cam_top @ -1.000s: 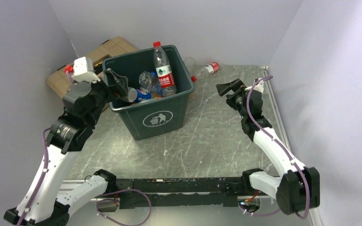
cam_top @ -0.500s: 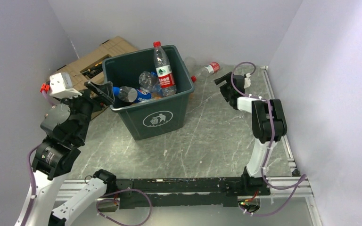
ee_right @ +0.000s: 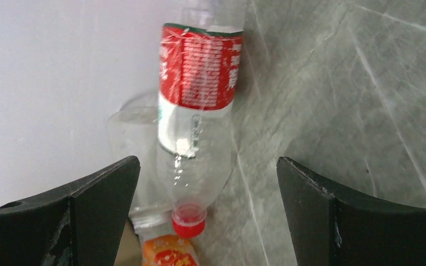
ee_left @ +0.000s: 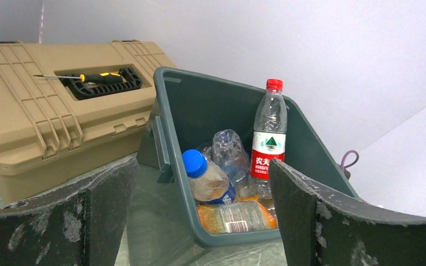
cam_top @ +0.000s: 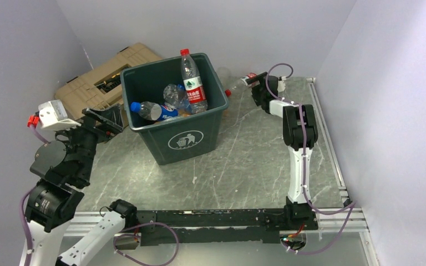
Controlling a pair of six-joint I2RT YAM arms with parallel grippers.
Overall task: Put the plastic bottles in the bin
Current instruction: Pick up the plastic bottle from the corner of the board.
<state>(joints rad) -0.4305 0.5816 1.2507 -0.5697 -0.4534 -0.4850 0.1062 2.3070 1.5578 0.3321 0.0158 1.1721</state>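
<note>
The dark green bin (cam_top: 184, 142) stands at the table's middle left. Inside it are an upright red-labelled bottle (cam_top: 193, 83), a blue-capped bottle (cam_top: 152, 111) and a crushed clear one (cam_top: 175, 94). The left wrist view also shows an orange bottle (ee_left: 238, 217) lying at the bin's (ee_left: 161, 127) near wall. My left gripper (cam_top: 108, 119) hangs open and empty just left of the bin. A clear bottle with a red label (ee_right: 197, 111) lies by the back wall, cap toward the bin. My right gripper (ee_right: 208, 166) is open, its fingers at that bottle's labelled end without touching it.
A tan ribbed case (cam_top: 97, 77) with a screwdriver (ee_left: 83, 77) on its lid sits behind and left of the bin. Beside the lying bottle are another clear bottle (ee_right: 130, 138) against the wall and an orange-labelled one (ee_right: 166, 249). Walls close in at the back and both sides.
The left gripper has drawn back leftward from the bin's rim, leaving the blue-capped bottle inside. The right arm has stretched out to the back wall, up to the lying bottle.
</note>
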